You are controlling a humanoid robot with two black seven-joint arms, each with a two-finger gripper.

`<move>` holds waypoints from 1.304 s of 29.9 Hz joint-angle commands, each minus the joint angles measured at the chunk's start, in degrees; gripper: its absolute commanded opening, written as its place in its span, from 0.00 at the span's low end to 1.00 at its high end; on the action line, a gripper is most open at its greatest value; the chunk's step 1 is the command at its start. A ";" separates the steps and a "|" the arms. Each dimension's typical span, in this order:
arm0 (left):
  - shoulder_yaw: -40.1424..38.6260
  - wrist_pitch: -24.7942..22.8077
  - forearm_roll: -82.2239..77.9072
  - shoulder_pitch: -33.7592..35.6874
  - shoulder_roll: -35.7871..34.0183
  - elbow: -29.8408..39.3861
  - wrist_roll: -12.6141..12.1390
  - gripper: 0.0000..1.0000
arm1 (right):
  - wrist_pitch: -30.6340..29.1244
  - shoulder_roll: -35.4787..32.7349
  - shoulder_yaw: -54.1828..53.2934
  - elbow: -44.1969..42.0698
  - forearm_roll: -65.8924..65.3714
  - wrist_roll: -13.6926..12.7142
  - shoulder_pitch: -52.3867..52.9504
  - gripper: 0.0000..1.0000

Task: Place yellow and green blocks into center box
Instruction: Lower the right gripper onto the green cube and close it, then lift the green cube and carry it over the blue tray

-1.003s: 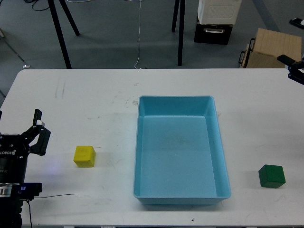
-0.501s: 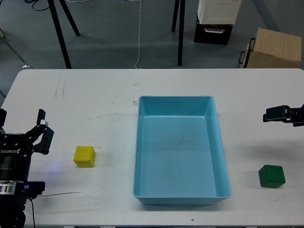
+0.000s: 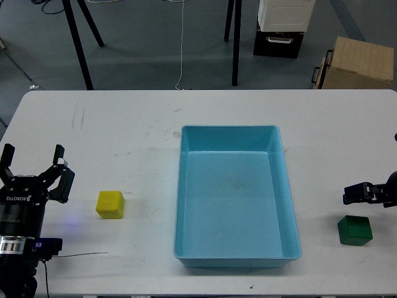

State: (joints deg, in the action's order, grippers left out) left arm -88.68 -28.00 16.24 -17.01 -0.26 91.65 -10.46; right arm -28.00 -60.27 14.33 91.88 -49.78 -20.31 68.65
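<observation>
The yellow block (image 3: 110,204) sits on the white table (image 3: 124,136), left of the light blue tray (image 3: 229,205), which is empty. My left gripper (image 3: 34,162) is open and upright, a short way left of the yellow block and apart from it. The green block (image 3: 355,230) sits on the table to the right of the tray. My right gripper (image 3: 360,193) comes in from the right edge just above and behind the green block. Only one dark finger shows, and the rest is cut off by the frame.
A light-brown wooden cabinet (image 3: 363,62) and a white-and-black case (image 3: 282,25) stand on the floor beyond the table's far edge. Black stand legs (image 3: 84,37) are at the back left. A thin cable (image 3: 74,254) lies near the front left edge.
My right gripper has come down from the far right corner to just above the green block. My left gripper has shifted slightly, with its second finger now in view. The blocks have not moved.
</observation>
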 commanded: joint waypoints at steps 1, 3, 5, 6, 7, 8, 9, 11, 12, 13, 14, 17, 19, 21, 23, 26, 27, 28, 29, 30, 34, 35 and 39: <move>0.00 0.00 -0.06 0.22 0.00 -0.07 0.00 1.00 | 0.00 1.21 -0.01 -0.04 0.30 0.01 -0.97 1.00; 0.00 0.00 0.02 0.22 0.00 -0.07 -0.09 1.00 | 0.00 1.73 -0.01 -0.04 0.30 0.01 -1.76 1.00; 0.00 0.00 -0.06 0.22 0.00 -0.07 0.00 1.00 | 0.00 2.44 -0.01 -0.04 0.30 0.01 -2.29 1.00; 0.00 0.00 -0.06 0.22 0.00 -0.07 -0.09 1.00 | 0.00 2.61 -0.01 -0.04 0.30 0.01 -2.47 1.00; 0.00 0.00 -0.06 0.22 0.00 -0.16 0.00 1.00 | 0.00 2.79 -0.01 -0.04 0.30 0.01 -2.73 1.00; 0.00 0.00 0.02 0.22 0.00 -0.33 0.00 1.00 | 0.00 2.97 -0.01 -0.12 0.30 0.01 -2.91 1.00; 0.00 0.00 0.02 0.22 0.00 -0.42 0.00 1.00 | 0.00 3.05 -0.01 -0.12 0.21 0.01 -3.08 1.00; 0.00 0.00 0.02 0.22 0.00 -0.51 0.00 1.00 | 0.00 3.58 -0.01 -0.12 0.30 0.01 -3.34 1.00; 0.00 0.00 -0.06 0.22 0.00 -0.51 -0.09 1.00 | 0.00 3.76 -0.01 -0.12 0.21 0.01 -3.52 1.00; 0.00 0.00 0.02 0.22 0.00 -0.51 -0.09 1.00 | 0.00 3.76 -0.01 -0.12 0.21 0.01 -3.61 1.00; 0.00 0.00 0.02 0.22 0.00 -0.51 -0.09 1.00 | 0.00 3.76 -0.01 -0.12 0.21 0.01 -3.87 1.00; 0.00 0.00 0.02 0.22 0.00 -0.77 0.00 1.00 | 0.00 3.76 -0.01 -0.12 0.04 0.01 -4.31 0.98; 0.00 0.00 0.02 0.22 0.00 -0.86 0.00 1.00 | 0.00 3.76 -0.01 -0.12 -0.05 0.01 -4.31 0.94; 0.00 0.00 0.02 0.22 0.00 -0.86 -0.09 1.00 | 0.00 3.76 -0.01 -0.04 -0.23 0.01 -4.31 0.81; 0.00 0.00 0.02 0.22 0.00 -0.86 -0.09 1.00 | 0.00 3.93 -0.01 -0.04 -0.49 0.01 -4.40 0.60; 0.00 0.00 0.02 0.22 -0.09 -0.95 -0.09 1.00 | 0.00 4.11 -0.01 -0.04 -1.19 -0.17 -5.10 0.25; 0.00 0.00 0.02 0.22 -0.09 -0.95 -0.09 1.00 | 0.00 4.20 -0.01 -0.04 -1.54 -0.17 -5.28 0.19; 0.00 0.00 0.02 0.22 -0.09 -0.95 -0.09 1.00 | 0.00 4.20 -0.01 -0.12 -1.72 -0.17 -5.28 0.12; 0.00 0.00 0.02 0.22 -0.09 -0.95 -0.09 1.00 | 0.00 4.20 -0.01 -0.12 -1.72 -0.17 -5.28 0.06; 0.00 0.00 0.02 0.22 -0.18 -0.95 -0.09 1.00 | 0.00 4.20 -0.09 -0.12 -1.72 -0.26 -5.19 0.02; 0.00 0.00 0.02 0.31 -0.09 -0.95 -0.09 1.00 | 0.00 3.67 -1.05 0.49 -1.02 -1.57 -4.23 0.00; 0.00 0.00 0.02 0.31 -0.09 -0.95 -0.09 1.00 | 0.00 3.32 -1.93 1.36 -0.93 -1.58 -3.53 0.00; 0.00 0.00 0.02 0.40 -0.18 -0.95 -0.09 1.00 | 0.00 1.30 -4.58 2.16 4.50 -1.40 6.12 0.00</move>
State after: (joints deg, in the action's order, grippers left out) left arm -88.68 -28.00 16.26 -16.63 -0.37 90.70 -10.57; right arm -28.02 -57.86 11.03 93.66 -49.58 -21.78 67.98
